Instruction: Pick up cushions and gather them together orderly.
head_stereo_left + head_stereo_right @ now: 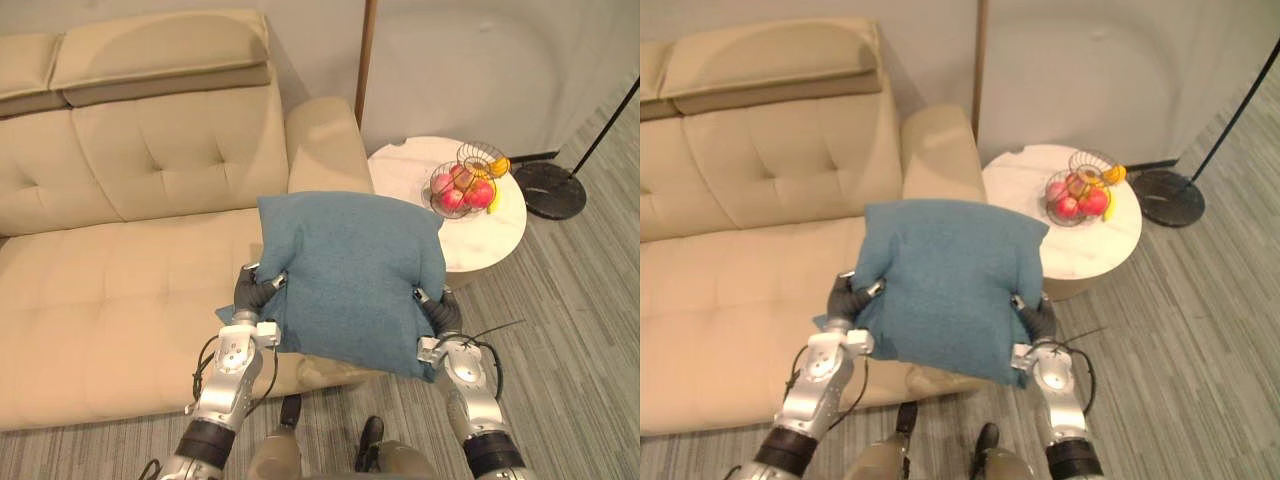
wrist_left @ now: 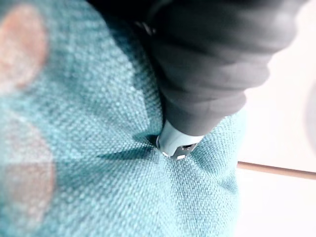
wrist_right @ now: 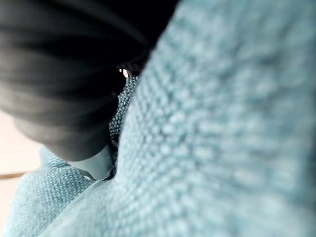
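Where your head view shows the cushion [image 1: 350, 280] above the sofa [image 1: 120, 290], the left wrist view shows your left hand [image 2: 174, 141] pinching it; your right hand pinches it too.

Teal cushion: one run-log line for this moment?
teal cushion: held aloft | left hand: pinching its left edge | right hand: pinching right edge | below: beige sofa seat

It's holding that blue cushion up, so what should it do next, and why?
Probably lower the blue cushion onto the sofa seat: the left hand and right hand hold it up over the seat's front edge, resting on nothing.
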`<state>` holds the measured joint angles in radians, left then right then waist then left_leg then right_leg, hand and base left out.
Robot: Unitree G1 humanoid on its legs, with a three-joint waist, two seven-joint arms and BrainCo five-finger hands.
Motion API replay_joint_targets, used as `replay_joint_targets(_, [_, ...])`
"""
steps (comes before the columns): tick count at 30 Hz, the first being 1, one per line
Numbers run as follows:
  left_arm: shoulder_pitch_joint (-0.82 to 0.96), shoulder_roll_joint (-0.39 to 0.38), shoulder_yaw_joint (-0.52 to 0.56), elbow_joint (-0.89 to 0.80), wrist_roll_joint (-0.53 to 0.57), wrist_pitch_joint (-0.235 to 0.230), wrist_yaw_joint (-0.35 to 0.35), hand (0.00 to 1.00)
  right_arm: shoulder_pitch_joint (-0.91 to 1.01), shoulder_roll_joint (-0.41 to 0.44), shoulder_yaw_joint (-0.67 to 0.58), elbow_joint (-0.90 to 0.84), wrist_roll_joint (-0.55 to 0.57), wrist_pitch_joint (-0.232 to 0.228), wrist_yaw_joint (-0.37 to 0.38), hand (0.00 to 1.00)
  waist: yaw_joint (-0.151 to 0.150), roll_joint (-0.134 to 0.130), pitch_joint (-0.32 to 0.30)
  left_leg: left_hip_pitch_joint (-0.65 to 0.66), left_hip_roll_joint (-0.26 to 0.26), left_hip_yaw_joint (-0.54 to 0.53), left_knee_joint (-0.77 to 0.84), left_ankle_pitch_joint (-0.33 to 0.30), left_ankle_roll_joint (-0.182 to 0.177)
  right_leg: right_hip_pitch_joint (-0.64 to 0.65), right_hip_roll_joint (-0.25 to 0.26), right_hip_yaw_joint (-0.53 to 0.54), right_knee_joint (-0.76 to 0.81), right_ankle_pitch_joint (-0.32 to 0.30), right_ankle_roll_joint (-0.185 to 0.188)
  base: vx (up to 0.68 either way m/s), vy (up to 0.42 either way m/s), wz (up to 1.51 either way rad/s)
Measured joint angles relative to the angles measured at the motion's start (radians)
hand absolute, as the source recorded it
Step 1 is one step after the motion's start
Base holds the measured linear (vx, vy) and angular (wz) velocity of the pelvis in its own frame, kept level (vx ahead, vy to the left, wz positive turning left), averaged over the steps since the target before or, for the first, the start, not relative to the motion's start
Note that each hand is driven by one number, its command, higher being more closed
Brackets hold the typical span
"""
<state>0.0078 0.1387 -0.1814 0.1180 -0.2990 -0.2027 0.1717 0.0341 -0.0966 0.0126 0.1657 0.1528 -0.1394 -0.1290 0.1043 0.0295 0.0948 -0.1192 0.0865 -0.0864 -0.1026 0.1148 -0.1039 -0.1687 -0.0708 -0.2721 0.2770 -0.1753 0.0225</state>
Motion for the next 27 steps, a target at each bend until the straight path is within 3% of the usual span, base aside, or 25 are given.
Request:
replay_joint_targets(5, [0.128,-0.039,-0.002,-0.151,-0.030,-0.031,-0.043,1.00,0.109,0.018,-0.002,-0.151,-0.036,-0.008,0.004,1.00,-0.002,0.024,-0.049,0.017,-0.008,-0.044,0.000,0.008,0.001,0.039,-0.013,-0.049,0.013,-0.013,-0.008,0.00,-0.021,0.27])
replay_joint_targets(9, [0.168,-0.047,-0.004,-0.216,-0.039,-0.036,-0.049,1.00,0.142,0.018,0.001,-0.248,-0.061,-0.013,0.000,1.00,0.001,0.015,-0.047,-0.007,-0.036,-0.091,0.048,0.011,0.005,0.053,-0.049,-0.115,0.067,-0.046,-0.012,-0.02,-0.018,0.53])
replay_joint_targets(11, [0.171,-0.058,-0.004,-0.236,-0.039,-0.036,-0.049,1.00,0.144,0.018,0.002,-0.287,-0.076,-0.017,-0.015,1.00,0.003,0.015,-0.047,-0.045,-0.055,-0.082,0.098,-0.019,0.047,0.054,-0.075,-0.158,0.100,-0.064,-0.010,-0.06,-0.003,0.90])
replay_joint_targets(12, [0.173,-0.061,-0.005,-0.266,-0.039,-0.037,-0.048,1.00,0.144,0.018,0.003,-0.315,-0.080,-0.017,-0.034,1.00,0.003,0.015,-0.047,-0.080,-0.040,0.005,0.148,-0.063,0.103,0.069,-0.096,-0.211,0.117,-0.070,-0.011,-0.07,0.003,0.92])
replay_joint_targets(14, [0.172,-0.067,-0.007,-0.284,-0.039,-0.038,-0.048,1.00,0.143,0.015,0.002,-0.335,-0.106,-0.018,-0.051,1.00,0.002,0.014,-0.046,-0.097,-0.015,0.090,0.173,-0.104,0.123,0.092,-0.106,-0.249,0.109,-0.069,-0.012,-0.06,0.066,1.08])
replay_joint_targets(15, [0.171,-0.075,-0.008,-0.287,-0.039,-0.051,-0.048,1.00,0.138,0.015,0.000,-0.352,-0.115,-0.021,-0.068,1.00,0.001,-0.001,-0.052,-0.134,0.025,0.182,0.240,-0.130,0.132,0.104,-0.133,-0.308,0.086,-0.068,-0.017,-0.08,0.170,1.19])
replay_joint_targets(16, [0.169,-0.075,-0.011,-0.287,-0.044,-0.061,-0.046,1.00,0.113,0.015,0.000,-0.352,-0.118,-0.022,-0.080,1.00,0.002,0.000,-0.054,-0.181,0.063,0.255,0.323,-0.146,0.145,0.112,-0.146,-0.351,0.083,-0.067,-0.018,-0.09,0.182,1.04])
replay_joint_targets(18, [0.168,-0.072,-0.016,-0.285,-0.059,-0.068,-0.042,1.00,0.083,0.014,-0.001,-0.344,-0.144,-0.021,-0.093,1.00,0.001,-0.003,-0.058,-0.193,0.116,0.329,0.382,-0.149,0.142,0.129,-0.166,-0.387,0.072,-0.057,-0.006,-0.03,0.139,0.72])
replay_joint_targets(20, [0.168,-0.074,-0.018,-0.283,-0.060,-0.072,-0.039,1.00,0.065,0.014,-0.001,-0.337,-0.155,-0.021,-0.105,1.00,0.002,-0.003,-0.063,-0.183,0.164,0.356,0.391,-0.163,0.109,0.140,-0.177,-0.408,0.039,-0.024,0.015,0.01,0.222,0.44])
replay_joint_targets(21, [0.168,-0.073,-0.027,-0.281,-0.067,-0.077,-0.039,1.00,0.049,0.014,-0.003,-0.325,-0.156,-0.021,-0.114,1.00,0.004,0.000,-0.065,-0.168,0.184,0.352,0.383,-0.164,0.058,0.141,-0.184,-0.410,0.009,0.012,0.035,0.05,0.342,0.23])
replay_joint_targets(23, [0.160,-0.074,-0.048,-0.252,-0.077,-0.079,-0.039,1.00,0.045,0.012,-0.014,-0.302,-0.156,-0.021,-0.123,1.00,0.005,0.012,-0.075,-0.140,0.190,0.349,0.370,-0.143,0.017,0.142,-0.200,-0.407,-0.019,0.056,0.071,0.09,0.459,0.22])
replay_joint_targets(24, [0.139,-0.064,-0.059,-0.204,-0.078,-0.081,-0.038,1.00,0.047,0.027,-0.018,-0.271,-0.162,-0.018,-0.132,1.00,0.003,-0.006,-0.076,-0.135,0.148,0.358,0.371,-0.141,-0.020,0.139,-0.247,-0.383,-0.027,0.092,0.097,0.11,0.472,0.20])
replay_joint_targets(26, [0.119,-0.025,-0.061,-0.148,-0.079,-0.071,-0.038,1.00,0.047,0.053,-0.017,-0.222,-0.173,-0.004,-0.130,1.00,0.000,-0.041,-0.068,-0.167,0.096,0.377,0.459,-0.207,0.039,0.133,-0.301,-0.292,-0.047,0.164,0.109,0.07,0.484,0.13])
replay_joint_targets(27, [0.118,-0.019,-0.061,-0.138,-0.080,-0.070,-0.037,1.00,0.047,0.058,-0.016,-0.212,-0.178,-0.002,-0.130,1.00,0.000,-0.044,-0.068,-0.175,0.092,0.379,0.479,-0.222,0.044,0.132,-0.306,-0.279,-0.046,0.174,0.106,0.03,0.478,-0.04])
